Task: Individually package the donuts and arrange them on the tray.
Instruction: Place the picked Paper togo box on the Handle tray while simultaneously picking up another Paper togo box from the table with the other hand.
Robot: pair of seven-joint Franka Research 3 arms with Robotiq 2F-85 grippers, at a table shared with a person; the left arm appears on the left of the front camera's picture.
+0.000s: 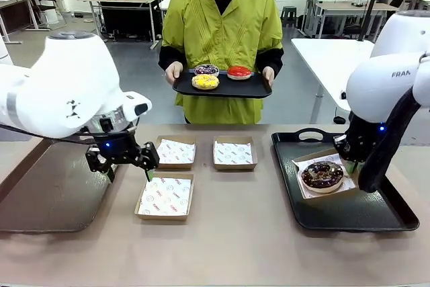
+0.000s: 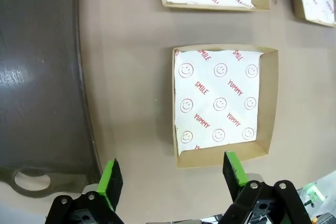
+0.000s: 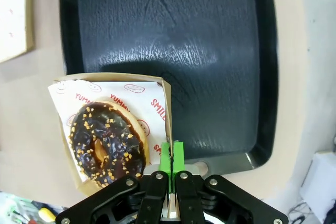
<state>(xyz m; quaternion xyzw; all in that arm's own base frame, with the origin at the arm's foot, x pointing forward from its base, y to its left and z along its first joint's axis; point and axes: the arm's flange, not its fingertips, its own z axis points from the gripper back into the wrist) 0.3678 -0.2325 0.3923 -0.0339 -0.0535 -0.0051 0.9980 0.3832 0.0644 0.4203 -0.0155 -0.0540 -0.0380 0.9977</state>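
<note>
**Right gripper** (image 3: 171, 156) clenched, apparently on the wall of the filled box (image 3: 166, 106), centre right, held above the black tray (image 1: 376, 216). Retreating unreleased would likely tip the box and spill the chocolate donut (image 1: 322, 175), which is dark, glossy and nut-flecked.

**Left gripper** (image 1: 130, 173) released, centre left, beside an empty box (image 1: 164, 196).

Three donuts (image 1: 205, 82) sit on the person's tray (image 1: 252, 89), upper centre.

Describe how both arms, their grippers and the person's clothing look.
The left arm and right arm are rounded glossy white shells; the right bears grey lettering and a thick black cable. The left gripper and right gripper have black linkages, green pads and a blue light at each wrist. The person wears a yellow-green jacket over black sleeves.
</note>
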